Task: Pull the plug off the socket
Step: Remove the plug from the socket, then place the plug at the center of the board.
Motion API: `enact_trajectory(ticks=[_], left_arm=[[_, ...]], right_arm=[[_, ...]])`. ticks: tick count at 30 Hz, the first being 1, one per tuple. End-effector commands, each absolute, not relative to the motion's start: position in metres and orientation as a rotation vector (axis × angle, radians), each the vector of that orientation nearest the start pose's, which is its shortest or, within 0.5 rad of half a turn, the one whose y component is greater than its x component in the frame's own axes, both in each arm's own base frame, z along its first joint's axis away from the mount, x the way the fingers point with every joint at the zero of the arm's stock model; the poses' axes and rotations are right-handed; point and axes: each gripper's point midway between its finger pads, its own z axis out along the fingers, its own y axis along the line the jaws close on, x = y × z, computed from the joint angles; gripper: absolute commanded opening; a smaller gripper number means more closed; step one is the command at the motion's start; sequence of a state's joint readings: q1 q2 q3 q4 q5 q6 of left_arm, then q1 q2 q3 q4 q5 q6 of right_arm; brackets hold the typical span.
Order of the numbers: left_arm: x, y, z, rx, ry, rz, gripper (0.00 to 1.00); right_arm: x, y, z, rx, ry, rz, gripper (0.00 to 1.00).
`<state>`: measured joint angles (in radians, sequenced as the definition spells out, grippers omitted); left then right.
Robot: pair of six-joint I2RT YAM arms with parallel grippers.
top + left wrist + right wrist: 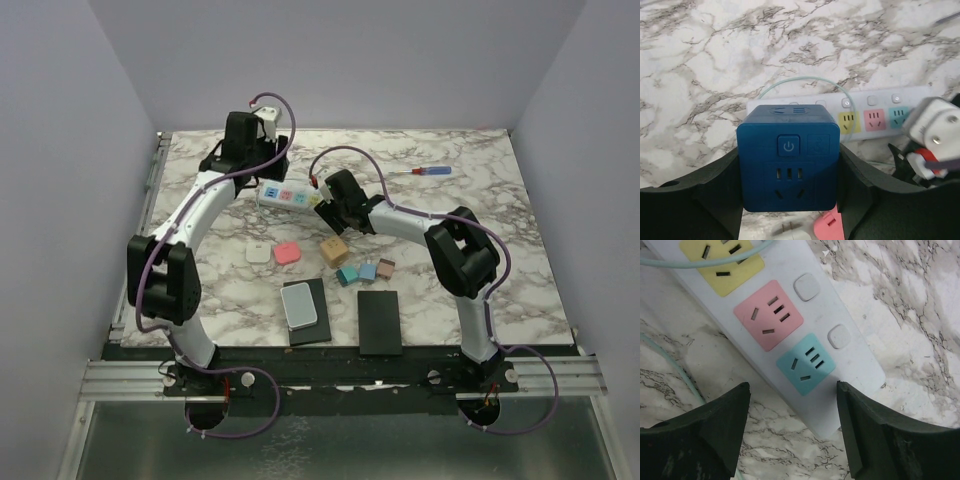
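I logged long white plastic power strip (822, 312): smooth, slight sheen | dark blue cube plug (788, 172): matt plastic, fine-grained | white grey-veined marble-look tabletop (715, 60): looked smooth, faintly glossy to me

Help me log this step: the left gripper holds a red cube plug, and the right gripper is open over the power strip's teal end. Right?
Not quite: the left wrist view shows the cube plug in the left gripper is blue, not red. The right gripper is open over the teal end of the power strip.
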<state>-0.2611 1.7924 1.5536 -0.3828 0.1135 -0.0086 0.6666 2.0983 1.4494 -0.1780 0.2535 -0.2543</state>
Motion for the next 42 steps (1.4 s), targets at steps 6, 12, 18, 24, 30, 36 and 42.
enact_trajectory(ticks=[6, 12, 18, 24, 30, 36, 42], left_arm=[[0.431, -0.113, 0.252, 0.057, 1.912, -0.349, 0.00], [0.401, -0.076, 0.233, -0.201, 1.821, -0.281, 0.00], [0.379, -0.048, 0.200, -0.399, 1.748, -0.224, 0.00], [0.370, -0.029, 0.160, -0.497, 1.749, -0.137, 0.00], [0.369, -0.022, 0.136, -0.541, 1.760, -0.103, 0.00], [0.370, -0.023, 0.111, -0.577, 1.819, -0.089, 0.00], [0.366, -0.022, 0.102, -0.611, 1.834, -0.103, 0.04]], right_arm=[[0.389, 0.231, -0.007, -0.948, 2.440, -0.126, 0.81], [0.396, 0.236, 0.033, -0.859, 2.344, -0.080, 0.84], [0.398, 0.232, 0.077, -0.745, 2.244, -0.058, 0.87], [0.390, 0.232, 0.119, -0.632, 2.140, 0.041, 0.88], [0.381, 0.218, 0.137, -0.569, 2.068, 0.036, 0.90], [0.378, 0.216, 0.140, -0.547, 2.059, 0.048, 0.90], [0.375, 0.211, 0.143, -0.539, 2.054, 0.035, 0.90]])
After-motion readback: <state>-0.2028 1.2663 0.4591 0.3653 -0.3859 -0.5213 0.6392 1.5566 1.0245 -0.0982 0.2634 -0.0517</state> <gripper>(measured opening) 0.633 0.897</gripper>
